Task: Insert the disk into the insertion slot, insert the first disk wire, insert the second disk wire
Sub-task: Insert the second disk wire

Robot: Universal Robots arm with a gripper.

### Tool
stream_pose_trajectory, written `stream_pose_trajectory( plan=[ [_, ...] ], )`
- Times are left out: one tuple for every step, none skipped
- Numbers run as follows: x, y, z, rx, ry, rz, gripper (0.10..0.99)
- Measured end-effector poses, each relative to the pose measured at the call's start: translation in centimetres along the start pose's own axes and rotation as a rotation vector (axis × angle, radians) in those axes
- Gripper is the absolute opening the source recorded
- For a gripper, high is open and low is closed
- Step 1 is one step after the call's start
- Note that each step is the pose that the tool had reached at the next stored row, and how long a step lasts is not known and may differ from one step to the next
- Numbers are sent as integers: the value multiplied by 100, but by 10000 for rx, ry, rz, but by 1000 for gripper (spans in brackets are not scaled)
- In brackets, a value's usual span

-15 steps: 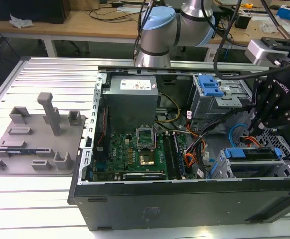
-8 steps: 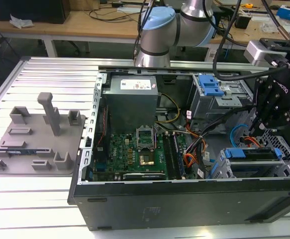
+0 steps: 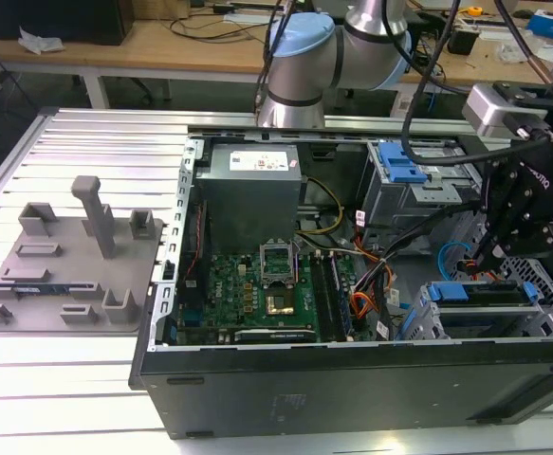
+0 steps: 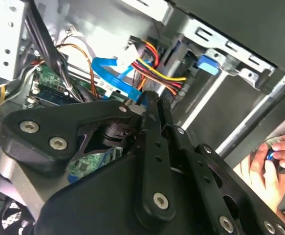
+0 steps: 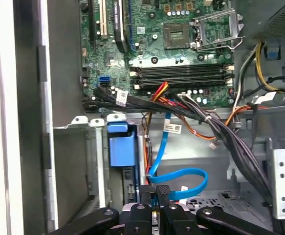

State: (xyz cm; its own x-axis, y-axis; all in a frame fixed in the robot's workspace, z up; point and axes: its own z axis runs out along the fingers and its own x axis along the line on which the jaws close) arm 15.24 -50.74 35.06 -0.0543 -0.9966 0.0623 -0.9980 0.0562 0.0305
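Your gripper (image 3: 492, 254) hung low inside the open case (image 3: 352, 389), at the exterior view's right, just over the rear edge of the disk (image 3: 475, 292). The disk already lay in the slot (image 3: 418, 322), its blue frame level with the cage's opening, so that step looked done and the work had reached the wires.

In the first wrist view, the fingers (image 5: 143, 215) were drawn close together and, as far as I could judge, pinched the black plug (image 5: 163, 190) of the blue wire (image 5: 181, 174). The wire looped slackly away from them toward the board (image 5: 181, 44). The plug was held end-on toward the disk's back, probably so it could meet the socket squarely. I could not tell whether it was seated.

In the second wrist view, a bundle of red and yellow wires (image 4: 157, 68) ran just beyond the fingertips. It hung free, not gripped.

The case also held the power unit (image 3: 252, 185) and the grey bay (image 3: 404, 166) with its blue latch. A grey fixture (image 3: 67, 256) sat well apart on the worktop (image 3: 67, 398).

A hand (image 4: 274, 156) rested outside the case wall, clear of your arm
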Motion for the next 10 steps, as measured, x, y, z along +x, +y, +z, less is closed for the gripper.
stream_pose_trajectory(
  plan=[
    [13, -1, 1, 0, -1, 0, 161],
    [23, -1, 2, 0, -1, 0, 161],
    [37, -2, 2, 0, 0, 1, 161],
    [52, -3, 3, 0, -1, 1, 161],
    [70, -4, 5, -1, -2, 0, 161],
    [82, -4, 5, -1, -3, 0, 161],
    [91, -5, 5, 0, -2, 1, 161],
    [102, -5, 6, 0, -2, 1, 161],
    [103, -5, 7, -1, -4, 1, 161],
    [104, -5, 7, 0, -3, 1, 161]
  ],
)
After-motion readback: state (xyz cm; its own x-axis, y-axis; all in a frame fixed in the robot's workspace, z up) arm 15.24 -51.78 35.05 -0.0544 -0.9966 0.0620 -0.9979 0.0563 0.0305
